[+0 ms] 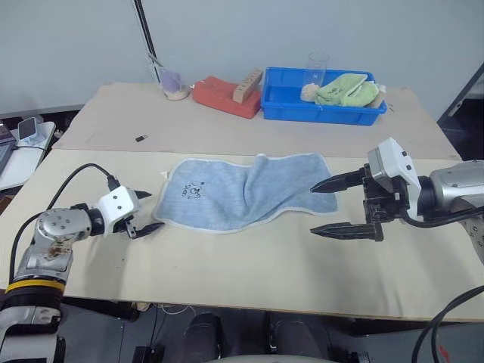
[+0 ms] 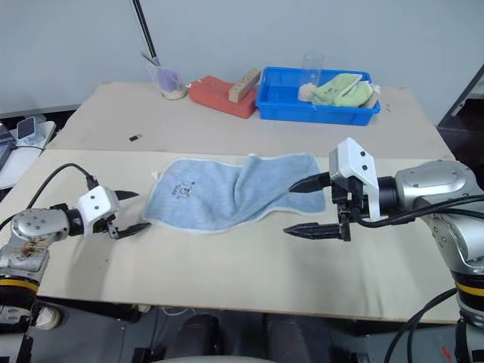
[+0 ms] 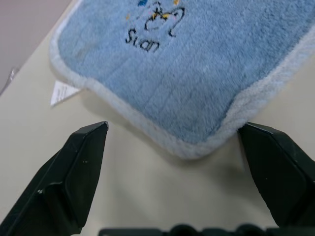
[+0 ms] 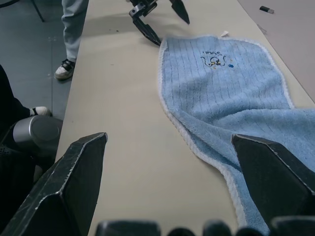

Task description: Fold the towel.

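Observation:
The light blue towel (image 1: 242, 193) lies spread on the near table, rumpled toward its right end, with a small dark embroidered figure (image 3: 155, 22) near its left end. My left gripper (image 1: 151, 210) is open at the towel's near left corner. In the left wrist view that corner (image 3: 197, 142) reaches in between the two black fingers (image 3: 81, 167), which do not pinch it. My right gripper (image 1: 316, 208) is open just off the towel's right end, pointing left, with nothing between its fingers (image 4: 74, 187). The right wrist view also shows the left gripper (image 4: 157, 19) at the far corner.
On the back table stands a blue bin (image 1: 287, 102) with a light green cloth (image 1: 348, 89) and a clear cup (image 1: 318, 68). Left of it lie a red-orange pad (image 1: 223, 97), a wooden block (image 1: 248, 85) and a cup (image 1: 172, 82). A person's leg (image 4: 74, 29) stands beside the table.

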Available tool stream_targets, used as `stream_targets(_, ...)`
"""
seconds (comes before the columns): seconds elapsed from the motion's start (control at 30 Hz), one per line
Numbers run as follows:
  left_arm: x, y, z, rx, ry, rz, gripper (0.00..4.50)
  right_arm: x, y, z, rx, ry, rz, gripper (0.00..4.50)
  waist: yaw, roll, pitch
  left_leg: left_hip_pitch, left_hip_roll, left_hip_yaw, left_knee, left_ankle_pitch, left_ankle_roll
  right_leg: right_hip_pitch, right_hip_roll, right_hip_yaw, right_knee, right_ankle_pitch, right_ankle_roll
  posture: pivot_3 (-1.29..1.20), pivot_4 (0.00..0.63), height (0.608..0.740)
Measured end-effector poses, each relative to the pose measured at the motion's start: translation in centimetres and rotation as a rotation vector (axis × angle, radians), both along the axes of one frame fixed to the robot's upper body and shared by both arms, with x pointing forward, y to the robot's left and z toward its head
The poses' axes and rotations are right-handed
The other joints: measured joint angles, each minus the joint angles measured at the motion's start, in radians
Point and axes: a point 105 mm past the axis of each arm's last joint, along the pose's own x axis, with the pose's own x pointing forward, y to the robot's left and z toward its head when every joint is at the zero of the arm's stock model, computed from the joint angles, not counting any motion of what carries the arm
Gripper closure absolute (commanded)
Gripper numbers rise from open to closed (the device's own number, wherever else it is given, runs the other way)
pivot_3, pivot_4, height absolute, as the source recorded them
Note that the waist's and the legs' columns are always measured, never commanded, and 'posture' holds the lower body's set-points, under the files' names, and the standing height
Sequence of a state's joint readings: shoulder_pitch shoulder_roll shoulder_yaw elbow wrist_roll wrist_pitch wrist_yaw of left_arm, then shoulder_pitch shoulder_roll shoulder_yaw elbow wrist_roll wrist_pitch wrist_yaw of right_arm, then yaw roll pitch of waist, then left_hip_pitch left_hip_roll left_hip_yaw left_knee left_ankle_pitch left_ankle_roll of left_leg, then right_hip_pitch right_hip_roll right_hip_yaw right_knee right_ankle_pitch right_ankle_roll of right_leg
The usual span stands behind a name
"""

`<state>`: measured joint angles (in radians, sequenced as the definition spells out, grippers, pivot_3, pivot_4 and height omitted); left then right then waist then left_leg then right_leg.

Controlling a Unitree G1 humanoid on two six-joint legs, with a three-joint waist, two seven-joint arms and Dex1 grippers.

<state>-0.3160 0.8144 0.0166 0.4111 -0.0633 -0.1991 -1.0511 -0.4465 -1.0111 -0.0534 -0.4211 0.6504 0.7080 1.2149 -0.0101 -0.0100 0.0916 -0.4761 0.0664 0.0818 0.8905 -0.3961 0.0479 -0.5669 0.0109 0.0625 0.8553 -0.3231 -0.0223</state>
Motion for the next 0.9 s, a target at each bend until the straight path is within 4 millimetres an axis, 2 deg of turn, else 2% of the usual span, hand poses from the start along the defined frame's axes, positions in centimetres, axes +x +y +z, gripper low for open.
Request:
stream_targets(0.2, -0.3, -0.2, -0.8, 0.006, 0.024, -0.031, 4.47, 1.1, -0.8, -0.4, -0.036, -0.05, -0.068, 0.0, -0.003, 0.0, 0.0, 0.0, 0.0, -0.001, 0.0, 0.0, 0.0, 0.001, 0.0, -0.001, 0.0, 0.0, 0.0, 0.0, 0.15, 0.649)
stream_targets(0.37, -0.5, 0.0, -0.9, -0.009, 0.03, -0.028, 4.47, 3.8, -3.1, -2.3, -0.141, -0.113, -0.193, 0.0, -0.005, 0.0, 0.0, 0.0, 0.001, 0.0, 0.0, 0.0, 0.0, 0.0, 0.0, -0.002, 0.0, 0.0, -0.001, 0.0, 0.15, 0.649)
stream_targets(0.5, -0.7, 0.3, -0.9, -0.033, 0.032, -0.014, 4.47, 6.2, -6.2, -6.6, -0.292, -0.113, -0.263, 0.0, -0.009, -0.001, -0.001, 0.001, 0.001, 0.001, 0.001, 0.0, 0.0, -0.004, 0.0, -0.002, 0.001, -0.001, -0.001, 0.0, 0.15, 0.649)
stream_targets(0.6, -0.8, 0.6, -0.9, -0.033, 0.034, -0.006, 4.47, 7.3, -6.5, -9.7, -0.305, -0.066, -0.268, 0.0, -0.016, -0.001, -0.001, -0.002, 0.001, 0.001, 0.002, 0.0, 0.0, -0.005, 0.002, 0.0, 0.003, 0.0, -0.001, 0.0, 0.15, 0.649)
stream_targets(0.67, -0.8, 0.8, -1.0, -0.035, 0.036, 0.001, 4.47, 8.2, -6.2, -10.3, -0.286, -0.064, -0.274, 0.0, -0.019, 0.0, -0.001, -0.002, 0.002, 0.001, 0.002, 0.0, 0.0, -0.005, 0.003, 0.0, 0.004, 0.0, -0.001, 0.0, 0.15, 0.649)
stream_targets(0.77, -0.9, 0.9, -1.0, -0.038, 0.036, 0.006, 4.5, 9.4, -6.2, -10.5, -0.269, -0.069, -0.301, 0.81, -0.026, 0.0, -0.002, -0.001, 0.003, 0.0, 0.003, 0.0, 0.0, -0.003, 0.005, -0.001, 0.004, -0.001, -0.001, 0.0, 0.15, 0.649)
stream_targets(0.9, -1.0, 1.0, -1.2, -0.041, 0.037, 0.012, 4.5, 10.0, -6.1, -10.8, -0.243, -0.033, -0.303, 2.2, -0.03, 0.001, -0.003, -0.001, 0.003, -0.001, 0.003, 0.0, 0.0, -0.002, 0.005, -0.001, 0.004, 0.0, -0.001, 0.0, 0.15, 0.649)
